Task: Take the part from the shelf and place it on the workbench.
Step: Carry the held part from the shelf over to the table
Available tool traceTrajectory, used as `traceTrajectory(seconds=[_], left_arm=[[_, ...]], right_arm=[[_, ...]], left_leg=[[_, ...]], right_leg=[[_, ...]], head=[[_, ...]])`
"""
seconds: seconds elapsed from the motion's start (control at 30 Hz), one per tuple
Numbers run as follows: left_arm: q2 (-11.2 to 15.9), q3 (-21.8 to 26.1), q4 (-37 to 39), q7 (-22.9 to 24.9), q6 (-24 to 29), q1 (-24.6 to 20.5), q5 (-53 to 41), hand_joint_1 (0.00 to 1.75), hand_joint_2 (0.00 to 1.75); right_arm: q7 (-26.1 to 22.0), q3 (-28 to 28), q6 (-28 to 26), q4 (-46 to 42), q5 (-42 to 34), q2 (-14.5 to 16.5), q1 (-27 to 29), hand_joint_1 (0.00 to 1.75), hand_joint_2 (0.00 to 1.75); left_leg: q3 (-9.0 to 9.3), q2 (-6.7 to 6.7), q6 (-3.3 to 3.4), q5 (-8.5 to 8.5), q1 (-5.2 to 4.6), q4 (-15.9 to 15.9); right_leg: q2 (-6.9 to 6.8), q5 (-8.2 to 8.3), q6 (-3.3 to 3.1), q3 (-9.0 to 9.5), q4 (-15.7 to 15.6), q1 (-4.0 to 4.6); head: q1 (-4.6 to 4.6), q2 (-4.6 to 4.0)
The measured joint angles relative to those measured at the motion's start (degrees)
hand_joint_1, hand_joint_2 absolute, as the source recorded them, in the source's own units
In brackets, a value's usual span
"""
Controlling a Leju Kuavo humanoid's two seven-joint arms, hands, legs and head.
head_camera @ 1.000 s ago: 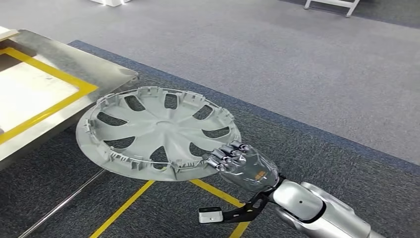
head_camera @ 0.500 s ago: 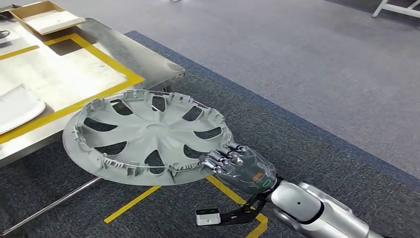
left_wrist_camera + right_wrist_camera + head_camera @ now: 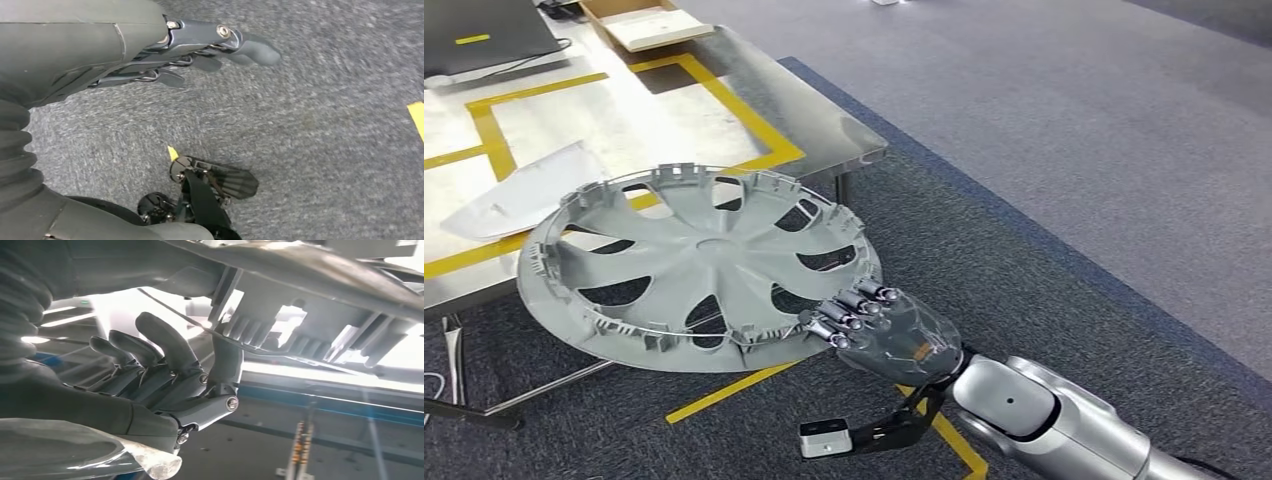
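cam panned | workbench [image 3: 824, 120] more in view | wheel cover [image 3: 694, 265] now overlaps its edge

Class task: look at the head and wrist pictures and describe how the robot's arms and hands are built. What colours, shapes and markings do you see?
The right arm is a rounded, glossy silver shell with a dark joint ring. Its robot hand is dark grey, with metal-jointed fingers and a small orange and green mark on the back. A black bracket carries a small white camera box. The left robot hand has a grey ribbed cover, a screw-jointed thumb and darker fingers.
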Motion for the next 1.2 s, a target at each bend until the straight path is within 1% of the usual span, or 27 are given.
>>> traceTrajectory(seconds=[0.03,0.1,0.13,0.17,0.2,0.23,0.27,0.3,0.37,0.43,0.47,0.5,0.53,0.6,0.67,0.7,0.73,0.77,0.8,0.87,0.93,0.97,1.0,1.03,1.1,1.17,1.2], left_arm=[[0.1,0.0,0.1,0.0,0.0,0.1,0.0,0.00,1.75],[0.4,0.0,0.3,0.0,0.0,0.0,0.1,0.00,1.75],[0.5,0.0,0.4,0.0,0.0,-0.1,0.1,0.00,1.75],[0.7,0.0,0.5,-0.1,0.0,-0.3,0.2,0.00,1.75],[0.8,0.0,0.6,-0.3,0.0,-0.4,0.2,0.00,1.75],[0.9,0.0,0.8,-0.5,-0.1,-0.4,0.3,0.00,1.75],[1.0,0.0,0.9,-0.7,-0.2,-0.5,0.3,0.00,1.75],[1.1,0.0,1.0,-0.8,-0.3,-0.5,0.4,0.00,1.75],[1.2,0.0,1.2,-1.0,-0.5,-0.5,0.5,0.00,1.75],[1.3,0.0,1.4,-1.1,-0.6,-0.5,0.5,0.00,1.75],[1.3,0.0,1.4,-1.1,-0.6,-0.5,0.5,0.00,1.75],[1.5,0.0,1.5,-1.2,-0.7,-0.4,0.5,0.00,1.75],[1.6,0.0,1.6,-1.2,-0.7,-0.4,0.5,0.00,1.75],[1.8,0.0,1.7,-1.2,-0.7,-0.4,0.5,0.00,1.75],[1.8,0.0,1.9,-1.3,-0.7,-0.6,0.5,0.00,1.75],[1.8,0.0,1.9,-1.3,-0.7,-0.6,0.5,0.00,1.75],[1.9,0.0,2.0,-1.3,-0.7,-0.6,0.5,0.00,1.75],[1.9,0.0,2.0,-1.3,-0.7,-0.6,0.5,0.00,1.75],[2.0,0.0,2.0,-1.3,-0.7,-0.5,0.5,0.00,1.75],[2.1,0.0,2.0,-1.2,-0.7,-0.5,0.4,0.00,1.75],[2.2,0.0,2.1,-1.1,-0.7,-0.7,0.3,0.00,1.75],[2.2,0.0,2.2,-0.9,-0.7,-0.8,0.2,0.00,1.75],[2.3,0.0,2.2,-0.9,-0.6,-0.8,0.1,0.00,1.75],[2.3,0.0,2.3,-0.8,-0.5,-0.7,0.1,0.00,1.75],[2.5,0.1,2.4,-0.7,-0.4,-0.6,0.2,0.00,1.75],[2.6,0.1,2.5,-0.7,-0.3,-0.8,0.2,0.00,1.75],[2.6,0.1,2.5,-0.7,-0.3,-0.8,0.2,0.00,1.75]], right_arm=[[0.0,0.1,0.0,0.0,-0.1,0.1,-0.2,1.75,1.75],[-0.1,0.3,0.0,0.0,-0.3,0.2,-0.6,1.75,1.75],[-0.2,0.4,0.0,0.0,-0.4,0.2,-0.7,1.75,1.75],[-0.3,0.4,0.0,0.0,-0.4,0.2,-0.7,1.75,1.75],[-0.3,0.5,0.0,0.0,-0.5,0.2,-0.7,1.75,1.75],[-0.4,0.6,-0.1,0.0,-0.5,0.2,-0.7,1.75,1.75],[-0.4,0.7,-0.1,0.0,-0.5,0.2,-0.7,1.75,1.75],[-0.4,0.8,-0.1,0.0,-0.5,0.2,-0.8,1.75,1.75],[-0.4,0.8,-0.1,0.0,-0.5,0.2,-0.9,1.75,1.75],[-0.5,0.9,-0.2,0.0,-0.5,0.2,-1.1,1.75,1.75],[-0.5,0.9,-0.3,-0.1,-0.6,0.2,-1.2,1.75,1.75],[-0.5,0.9,-0.3,-0.1,-0.6,0.2,-1.3,1.75,1.75],[-0.5,1.0,-0.3,-0.1,-0.6,0.2,-1.4,1.75,1.75],[-0.5,1.1,-0.3,-0.1,-0.6,0.2,-1.6,1.75,1.75],[-0.5,1.2,-0.3,-0.1,-0.6,0.2,-1.6,1.75,1.75],[-0.5,1.2,-0.3,-0.1,-0.6,0.2,-1.6,1.75,1.75],[-0.5,1.2,-0.3,-0.1,-0.6,0.2,-1.6,1.75,1.75],[-0.5,1.3,-0.3,-0.1,-0.6,0.2,-1.6,1.75,1.75],[-0.5,1.3,-0.3,-0.1,-0.6,0.2,-1.6,1.75,1.75],[-0.5,1.3,-0.3,-0.2,-0.6,0.2,-1.6,1.75,1.75],[-0.5,1.3,-0.4,-0.2,-0.6,0.2,-1.6,1.75,1.75],[-0.5,1.3,-0.4,-0.2,-0.6,0.2,-1.6,1.75,1.75],[-0.5,1.3,-0.5,-0.2,-0.6,0.2,-1.7,1.75,1.75],[-0.5,1.3,-0.6,-0.3,-0.7,0.2,-1.7,1.75,1.75],[-0.5,1.3,-0.9,-0.5,-1.0,0.2,-1.6,1.75,1.75],[-0.5,1.3,-1.5,-0.7,-1.3,0.2,-1.2,1.75,1.75],[-0.5,1.3,-1.8,-0.7,-1.3,0.2,-0.9,1.75,1.75]], left_leg=[[0.07,-0.70,0.34,0.04,0.13,-0.2],[0.28,-2.02,1.03,0.21,0.47,-0.5],[0.27,-2.73,1.27,0.22,0.55,-0.5],[0.26,-3.49,1.45,0.21,0.55,-0.5],[0.27,-4.32,1.54,0.19,0.53,-0.5],[0.31,-5.18,1.58,0.17,0.51,-0.5],[0.37,-6.05,1.58,0.15,0.50,-0.4],[0.45,-6.91,1.56,0.14,0.51,-0.4],[0.44,-8.48,1.30,0.06,0.49,-0.2],[0.04,-9.82,0.66,0.12,0.64,0.0],[-0.19,-10.44,0.25,0.25,0.76,0.0],[-0.32,-11.07,-0.14,0.37,0.91,-0.1],[-0.40,-10.82,-0.47,0.24,0.86,0.0],[-1.53,-8.20,-1.05,-1.54,0.63,2.8],[-4.54,-4.92,-1.53,-5.04,0.68,9.7],[-6.16,-4.22,-1.75,-6.40,0.79,13.2],[-7.11,-3.87,-1.91,-6.85,0.89,15.3],[-7.04,-3.65,-2.00,-6.14,0.97,15.2],[-5.87,-3.35,-2.01,-4.43,1.01,12.9],[-1.94,-1.15,-1.70,-0.74,0.71,5.1],[0.20,0.95,-1.02,0.27,0.15,0.5],[0.28,1.20,-0.67,-0.08,-0.10,0.1],[0.18,0.63,-0.29,-0.09,-0.07,0.0],[0.22,0.11,0.03,-0.07,0.06,-0.2],[0.43,-0.81,0.76,-0.04,0.38,-0.5],[0.51,-1.62,1.39,-0.25,0.50,-0.6],[0.54,-2.05,1.60,-0.40,0.46,-0.5]], right_leg=[[0.34,-0.47,0.32,-0.01,0.3,-0.06],[3.10,-2.70,0.72,-1.71,3.8,-0.29],[4.95,-4.40,0.79,-3.56,7.5,-0.39],[6.08,-6.00,0.80,-5.77,11.6,-0.42],[6.62,-6.96,0.82,-7.75,15.0,-0.42],[6.88,-6.87,0.79,-8.99,16.6,-0.41],[7.04,-5.58,0.71,-9.15,16.0,-0.41],[7.36,-3.43,0.57,-8.30,13.3,-0.43],[9.71,0.65,0.18,-5.14,5.5,-0.67],[11.91,1.78,-0.09,-3.00,1.3,-0.83],[12.06,1.56,-0.21,-2.64,0.9,-0.77],[11.46,1.58,-0.40,-2.41,0.7,-0.76],[10.73,1.66,-0.70,-2.19,0.5,-0.81],[9.03,1.75,-1.34,-1.60,0.0,-1.05],[7.29,1.53,-1.76,-1.21,-0.1,-0.96],[6.40,1.37,-1.85,-1.11,-0.1,-0.90],[5.55,1.22,-1.88,-0.98,-0.1,-0.86],[4.76,1.05,-1.84,-0.82,-0.1,-0.85],[4.02,0.86,-1.74,-0.58,-0.1,-0.85],[2.76,0.37,-1.34,0.02,-0.1,-0.70],[1.66,-0.07,-0.77,0.39,-0.1,-0.28],[1.09,-0.21,-0.48,0.52,-0.2,-0.08],[0.51,-0.35,-0.18,0.68,-0.3,0.00],[0.33,-0.65,0.13,0.77,-0.3,-0.04],[2.57,-2.43,0.66,-0.23,2.0,-0.23],[5.87,-5.70,0.87,-3.99,9.3,-0.36],[6.63,-7.02,0.91,-6.34,13.4,-0.38]], head=[[0.08,0.00],[0.34,0.00],[0.53,0.00],[0.61,0.00],[0.65,0.00],[0.67,0.00],[0.66,0.00],[0.67,0.00],[0.65,0.00],[0.62,0.00],[0.60,0.00],[0.61,0.00],[0.56,0.00],[0.09,0.00],[-0.37,0.00],[-0.37,0.00],[-0.39,0.00],[-0.39,0.00],[-0.40,0.00],[-0.41,0.00],[-0.40,0.00],[-0.35,0.00],[-0.33,0.00],[-0.26,0.00],[-0.03,0.00],[0.33,0.00],[0.43,0.00]])
